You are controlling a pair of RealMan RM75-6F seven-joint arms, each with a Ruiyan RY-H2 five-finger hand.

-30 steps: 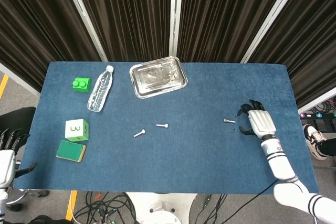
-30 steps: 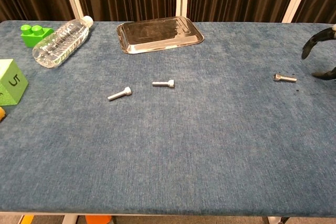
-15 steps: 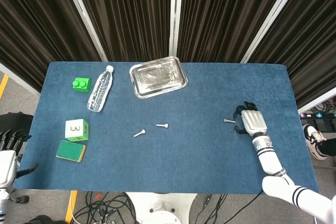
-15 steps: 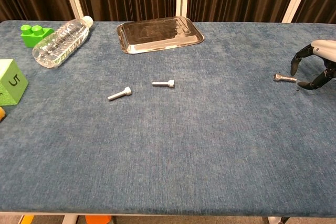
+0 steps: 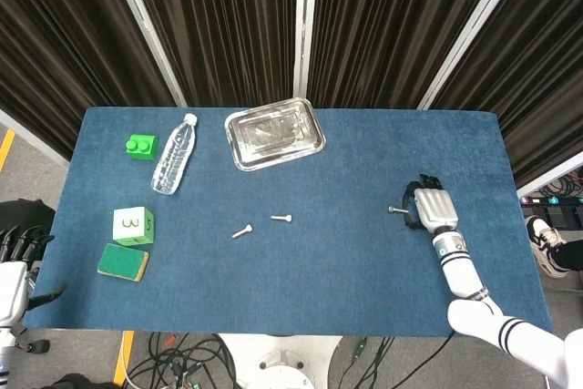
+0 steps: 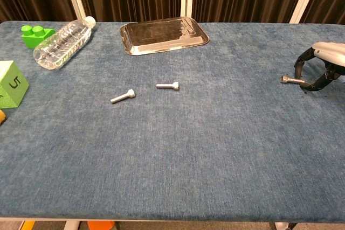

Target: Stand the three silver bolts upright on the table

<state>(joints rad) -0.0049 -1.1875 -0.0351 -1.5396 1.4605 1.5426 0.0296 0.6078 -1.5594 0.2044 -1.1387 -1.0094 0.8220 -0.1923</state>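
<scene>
On the blue desk [image 5: 346, 252] lie three silver bolts, all on their sides; none stands upright. The right bolt [image 6: 291, 79] lies far over on the right side of the desk, its head pointing left; the right hand [image 6: 322, 67] is down at its shank end, dark fingers [image 6: 299, 67] curved over and around the bolt with the tips at or just above the cloth; whether they actually touch or pinch the bolt cannot be told from either view, so the hand's state is uncertain. In the head view the same hand [image 5: 432, 209] sits palm-down just right of that bolt [image 5: 398, 209].

The middle bolt [image 6: 167, 85] lies near the centre of the desk, head to the right; the left bolt [image 6: 123, 96] lies just left of it and a little nearer, tilted, head to the right; the two are apart, not touching.

The left hand [image 5: 14, 272] hangs off the near left edge of the desk, fingers spread and holding nothing.

At the far side a shiny metal tray [image 5: 274, 134] rests slightly askew; left of it a clear plastic bottle [image 5: 174, 155] lies on its side; further left a green toy brick [image 5: 141, 146]; on the left, nearer, a green-and-white cube [image 5: 133, 225] with a yellow-and-green sponge [image 5: 123, 262] just beside it on the near side.
</scene>
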